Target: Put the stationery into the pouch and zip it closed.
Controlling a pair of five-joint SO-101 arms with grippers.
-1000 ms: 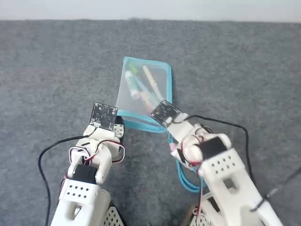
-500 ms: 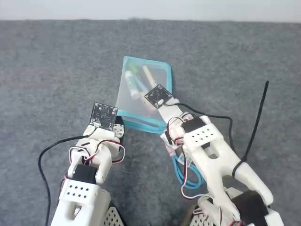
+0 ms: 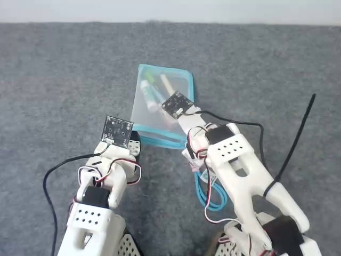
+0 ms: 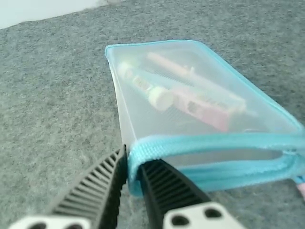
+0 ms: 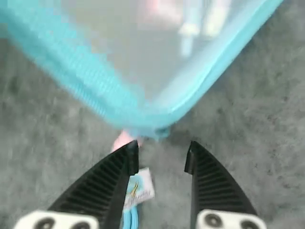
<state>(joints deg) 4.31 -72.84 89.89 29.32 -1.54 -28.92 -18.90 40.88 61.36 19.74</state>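
Observation:
The translucent pouch [image 3: 160, 106] with teal trim lies on the grey mat, with pens and a glue stick [image 4: 159, 95] inside it. My left gripper [image 4: 132, 168] is shut on the near left corner of the pouch's teal zipper edge [image 4: 209, 143]. The right arm [image 3: 229, 154] leans over the pouch's near right part. My right gripper [image 5: 162, 153] hangs open just in front of the pouch's near right corner [image 5: 147, 128], touching nothing. A pink zipper pull [image 5: 122, 140] sits by its one finger [image 5: 125, 161].
The grey mat [image 3: 277, 74] spreads out on all sides of the pouch. Blue and red cables [image 3: 208, 194] loop beside the right arm's base, and a black cable [image 3: 295, 138] arcs to its right. A small printed tag [image 5: 138, 187] lies under the right gripper.
The right arm has swung forward and leftward over the pouch, its wrist now above the pouch's near right part. The left arm has kept still, holding the corner.

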